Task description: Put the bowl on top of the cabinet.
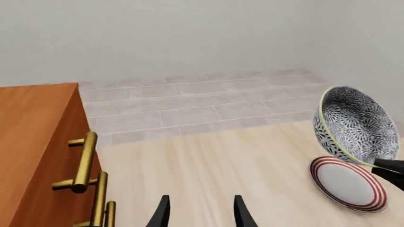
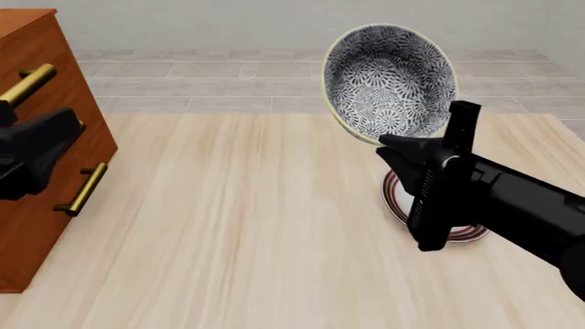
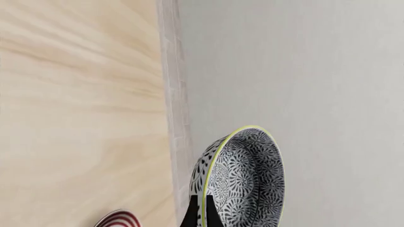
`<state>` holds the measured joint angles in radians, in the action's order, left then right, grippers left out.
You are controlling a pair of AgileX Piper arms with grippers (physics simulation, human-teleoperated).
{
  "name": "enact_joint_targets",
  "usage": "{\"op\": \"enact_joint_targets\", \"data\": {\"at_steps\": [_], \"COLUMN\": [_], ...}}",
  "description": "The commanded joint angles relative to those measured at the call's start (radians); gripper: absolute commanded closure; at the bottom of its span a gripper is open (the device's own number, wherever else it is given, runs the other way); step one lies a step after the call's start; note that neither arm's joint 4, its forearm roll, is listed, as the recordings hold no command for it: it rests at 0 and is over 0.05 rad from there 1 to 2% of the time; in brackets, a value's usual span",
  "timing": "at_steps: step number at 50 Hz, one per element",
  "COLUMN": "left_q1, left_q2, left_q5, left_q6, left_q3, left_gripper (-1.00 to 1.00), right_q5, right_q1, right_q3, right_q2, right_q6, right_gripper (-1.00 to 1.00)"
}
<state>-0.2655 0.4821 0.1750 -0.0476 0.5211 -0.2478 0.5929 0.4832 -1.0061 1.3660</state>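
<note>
The bowl hangs in the air above the table, tipped on its side so its dark floral inside faces me, and my right gripper is shut on its lower rim. The right wrist view shows the bowl with the fingers pinching the rim. The bowl also appears in the left wrist view, lifted above the plate. The reddish-brown cabinet stands at the far left with brass handles. My left gripper is open and empty, close in front of the cabinet.
A flat white plate with red rings lies on the table under the lifted bowl, partly hidden by my right arm in the front view. Pale tiled floor runs beyond the table's far edge.
</note>
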Motion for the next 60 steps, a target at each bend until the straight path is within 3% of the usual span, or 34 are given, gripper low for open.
{"op": "enact_joint_targets", "data": {"at_steps": [1, 23, 30, 33, 39, 44, 60], "left_q1": [-0.074, -0.194, -0.212, -0.224, -0.225, -0.279, -0.332], "left_q2": [0.148, 0.359, 0.418, 0.466, 0.507, 0.557, 0.631], "left_q5": [0.047, 0.138, 0.142, 0.158, 0.185, 0.233, 0.297], "left_q6": [-0.015, -0.073, -0.080, -0.116, -0.113, -0.151, -0.203], "left_q3": [0.136, 0.356, 0.374, 0.403, 0.462, 0.525, 0.606], "left_gripper": [-1.00, -1.00, -1.00, -1.00, -1.00, -1.00, -1.00], "right_q5": [-0.010, -0.034, -0.043, -0.047, -0.058, -0.076, -0.124], "right_q1": [0.008, 0.032, 0.039, 0.040, 0.042, 0.045, 0.063], "right_q3": [0.005, 0.003, -0.009, -0.015, -0.023, -0.030, -0.045], "right_q2": [0.001, -0.019, -0.022, -0.023, -0.030, -0.042, -0.093], "right_q6": [0.001, 0.024, 0.034, 0.039, 0.047, 0.053, 0.072], "right_gripper": [1.00, 1.00, 1.00, 1.00, 1.00, 1.00, 1.00]}}
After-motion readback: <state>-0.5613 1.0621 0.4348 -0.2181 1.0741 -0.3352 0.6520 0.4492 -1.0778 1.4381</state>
